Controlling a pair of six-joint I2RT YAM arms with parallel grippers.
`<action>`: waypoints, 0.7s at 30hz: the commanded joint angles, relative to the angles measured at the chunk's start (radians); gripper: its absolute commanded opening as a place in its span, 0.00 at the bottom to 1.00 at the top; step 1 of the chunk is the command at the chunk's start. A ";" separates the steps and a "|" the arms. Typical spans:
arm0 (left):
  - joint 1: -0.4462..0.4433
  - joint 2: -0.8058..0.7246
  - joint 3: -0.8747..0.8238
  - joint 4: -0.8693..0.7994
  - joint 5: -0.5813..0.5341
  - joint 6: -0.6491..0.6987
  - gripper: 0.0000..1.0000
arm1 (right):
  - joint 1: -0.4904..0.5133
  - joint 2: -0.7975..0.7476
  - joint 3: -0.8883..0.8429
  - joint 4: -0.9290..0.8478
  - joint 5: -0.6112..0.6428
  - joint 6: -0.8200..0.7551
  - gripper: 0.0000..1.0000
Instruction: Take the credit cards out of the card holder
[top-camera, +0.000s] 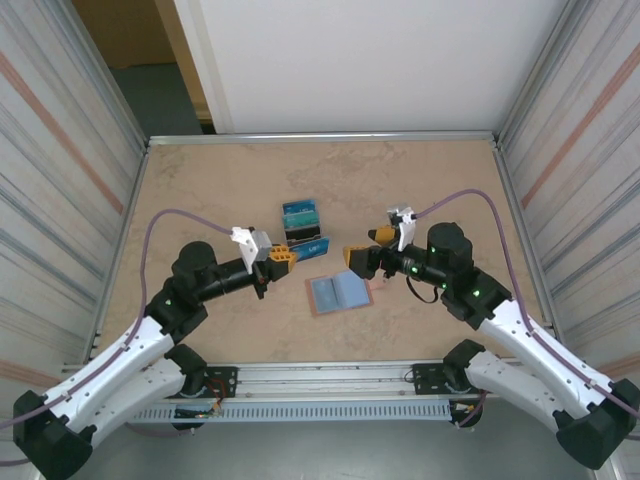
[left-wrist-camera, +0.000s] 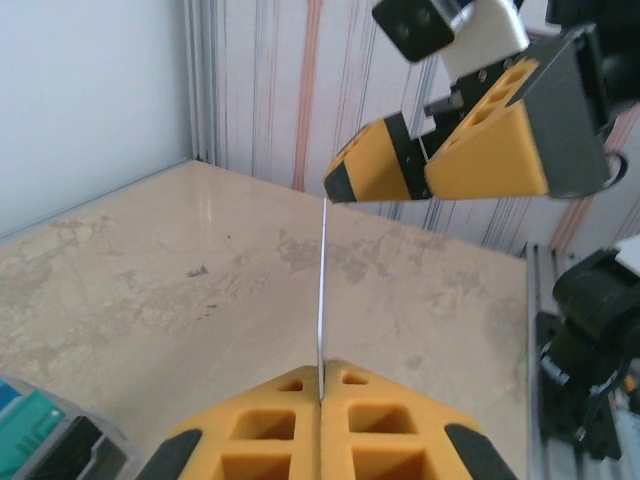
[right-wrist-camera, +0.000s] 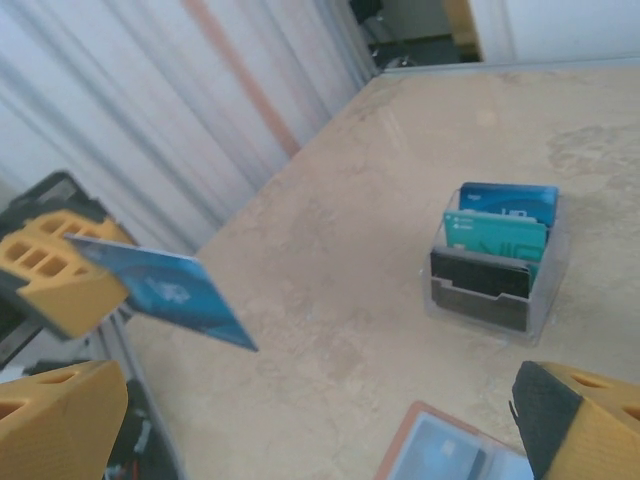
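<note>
My left gripper (top-camera: 288, 255) is shut on a blue credit card (top-camera: 312, 243) and holds it above the table. In the left wrist view that credit card (left-wrist-camera: 321, 290) shows edge-on, rising from between the closed fingertips of my left gripper (left-wrist-camera: 320, 385). My right gripper (top-camera: 362, 250) stands open just right of the card with nothing in it, its fingers (right-wrist-camera: 55, 420) wide apart. From the right wrist view the credit card (right-wrist-camera: 165, 290) hangs free in the left gripper's yellow fingers (right-wrist-camera: 50, 280). The pink card holder (top-camera: 340, 293) lies open and flat below both grippers, blue-grey inside.
A clear and dark card stand (top-camera: 300, 222) with teal and blue cards upright in it sits just behind the left gripper; the same card stand (right-wrist-camera: 495, 265) is in the right wrist view. Metal-framed walls close in the table on the left, right and back.
</note>
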 joint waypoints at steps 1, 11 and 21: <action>-0.001 -0.005 -0.034 0.122 0.008 -0.145 0.00 | -0.007 0.013 -0.009 0.092 0.003 0.069 0.99; 0.025 0.065 -0.050 0.304 0.125 -0.322 0.00 | 0.016 0.124 0.009 0.273 -0.335 0.042 0.79; 0.026 0.126 -0.036 0.360 0.178 -0.381 0.00 | 0.036 0.243 0.062 0.317 -0.473 0.035 0.37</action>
